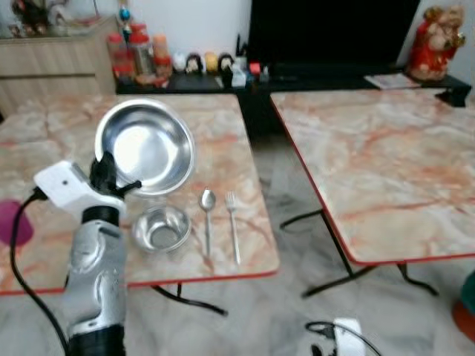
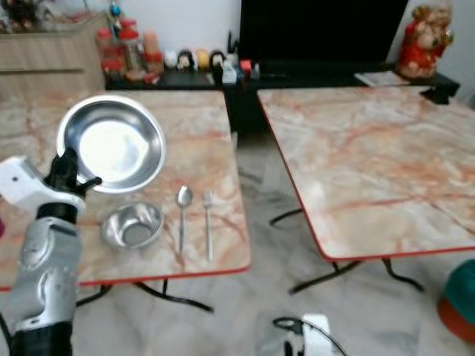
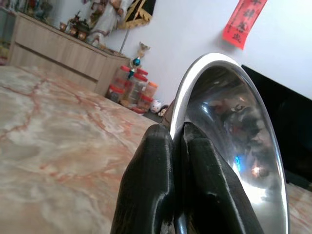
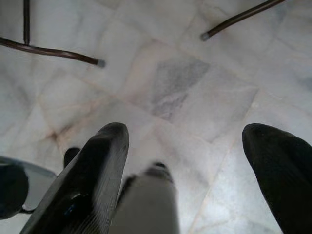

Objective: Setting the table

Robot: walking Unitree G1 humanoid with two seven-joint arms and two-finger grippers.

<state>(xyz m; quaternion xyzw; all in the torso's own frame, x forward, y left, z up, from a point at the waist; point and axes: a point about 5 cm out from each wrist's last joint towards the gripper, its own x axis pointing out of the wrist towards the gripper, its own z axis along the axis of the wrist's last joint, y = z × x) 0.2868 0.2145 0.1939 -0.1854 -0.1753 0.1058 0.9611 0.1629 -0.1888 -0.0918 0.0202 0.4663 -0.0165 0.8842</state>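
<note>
- Left gripper [image 1: 111, 178]: fingertips hidden behind the rim of the large steel bowl [image 1: 146, 146] they pinched; in the wrist view, the bowl's near edge was cut off by the frame.
- Small steel bowl [image 1: 160, 228]: its left rim close to the left arm but not covered by it.
- Purple object [image 1: 15, 222] at the left table's [image 1: 223, 148] left edge: cut off, kind could not be told.
- Right gripper [image 4: 195, 170]: fingers cut off at the frame's edge; the blurred pale shape between them could not be identified.
- Jars and figurines [image 1: 185, 61] on the far shelf: too small and blurred to name.
- Right table [image 1: 386, 163]: cut off at the right edge.
- Teal-and-orange object [image 2: 460, 300], near right corner: cut off, unidentifiable.
</note>
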